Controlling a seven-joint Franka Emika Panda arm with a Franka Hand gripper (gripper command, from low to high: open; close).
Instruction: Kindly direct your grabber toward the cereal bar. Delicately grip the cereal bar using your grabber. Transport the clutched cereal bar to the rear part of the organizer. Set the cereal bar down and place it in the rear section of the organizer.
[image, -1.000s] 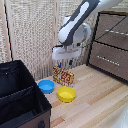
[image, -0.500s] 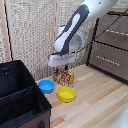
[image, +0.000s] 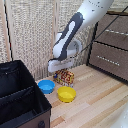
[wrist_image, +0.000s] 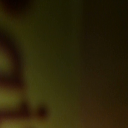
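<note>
Cereal bar under the grabber, lift to come

Cereal bar (image: 65, 77) stands on the wooden table behind the yellow bowl (image: 66, 94) and beside the blue bowl (image: 46, 87). Grabber (image: 59, 69) sits right at its top; the fingers are apart, though the wrist view is a blur. Gripping seems still to come; then, a lift toward the organizer (image: 20, 95), its rear section

I count two bowls on the table: one blue bowl (image: 46, 86) and one yellow bowl (image: 66, 93). I see one cereal bar (image: 65, 77). There is one black organizer (image: 17, 107), and it has two sections. I see one brown dresser (image: 111, 50). I have one grabber (image: 57, 70). My wrist view is just a blur.
</note>
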